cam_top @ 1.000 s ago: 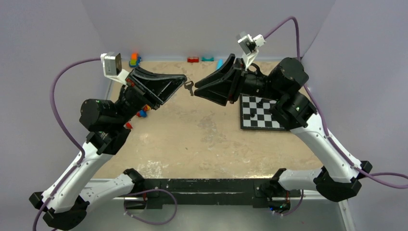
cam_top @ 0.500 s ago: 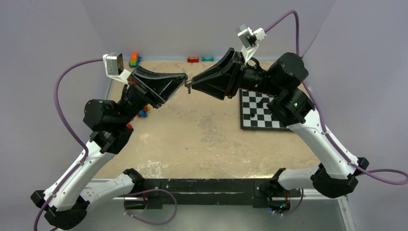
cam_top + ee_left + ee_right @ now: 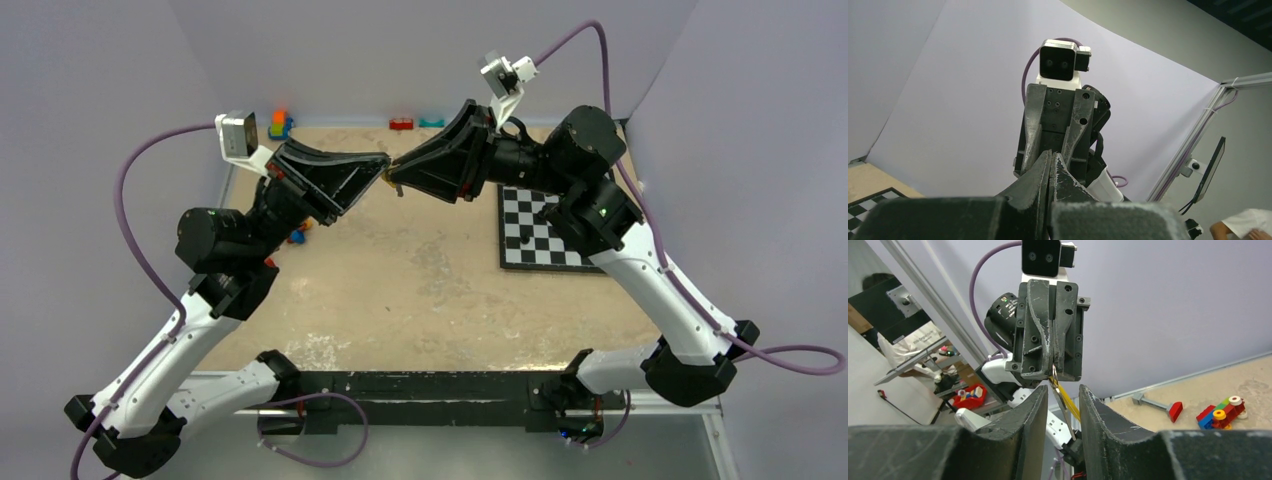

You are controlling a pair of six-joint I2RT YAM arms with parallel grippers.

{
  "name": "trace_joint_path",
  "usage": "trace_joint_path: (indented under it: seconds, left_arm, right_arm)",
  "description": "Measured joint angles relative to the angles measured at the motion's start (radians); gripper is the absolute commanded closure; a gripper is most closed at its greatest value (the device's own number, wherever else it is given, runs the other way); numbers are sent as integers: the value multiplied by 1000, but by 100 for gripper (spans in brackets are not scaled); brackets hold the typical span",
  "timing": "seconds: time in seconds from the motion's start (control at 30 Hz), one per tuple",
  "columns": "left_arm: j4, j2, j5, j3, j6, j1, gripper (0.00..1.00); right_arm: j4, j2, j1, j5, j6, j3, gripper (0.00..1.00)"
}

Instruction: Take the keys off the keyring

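Observation:
My left gripper (image 3: 384, 163) is raised above the table's back and shut on the keyring. In the right wrist view the thin silver keyring (image 3: 1053, 371) is pinched at the left gripper's tips (image 3: 1053, 364). A yellow key (image 3: 1070, 404) and a silver blade (image 3: 1060, 407) hang from it. My right gripper (image 3: 1063, 387) is open, its two fingers on either side of the hanging keys without touching them. From above, the right gripper (image 3: 393, 179) meets the left tip to tip, and the keys (image 3: 391, 181) are barely visible. In the left wrist view the left gripper (image 3: 1052, 153) is shut and the keys are hidden.
A chessboard (image 3: 540, 232) lies at the right under the right arm. Toy blocks stand along the back edge (image 3: 280, 124) (image 3: 402, 124) and beside the left arm (image 3: 296, 236). A grey bolt with a red head (image 3: 1158, 405) and a block car (image 3: 1222, 412) lie on the table.
My right gripper has moved only slightly closer to the left gripper, and its open fingers now straddle the hanging keys. The left gripper has stayed nearly still, holding the ring.

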Motion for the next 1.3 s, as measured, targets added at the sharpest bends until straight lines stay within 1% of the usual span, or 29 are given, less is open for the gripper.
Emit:
trace_joint_path:
  seconds: [0.23, 0.83, 0.9, 1.17, 1.23, 1.3]
  left_arm:
    - [0, -2, -4, -2, 0, 0, 100]
    - [5, -7, -12, -16, 1, 0, 100]
    - [3, -10, -12, -16, 2, 0, 95]
    - [-37, -24, -10, -16, 39, 0, 57]
    - [-64, -29, -6, -15, 58, 0, 46]
    - [-102, -33, 2, -6, 82, 0, 38]
  right_arm:
    - [8, 1, 0, -1, 5, 9, 73]
    - [21, 3, 1, -2, 14, 11, 91]
    - [21, 3, 1, -3, 14, 11, 93]
    - [19, 3, 3, -24, 18, 11, 98]
    - [11, 2, 5, -24, 16, 10, 98]
    - [7, 0, 5, -24, 14, 6, 99]
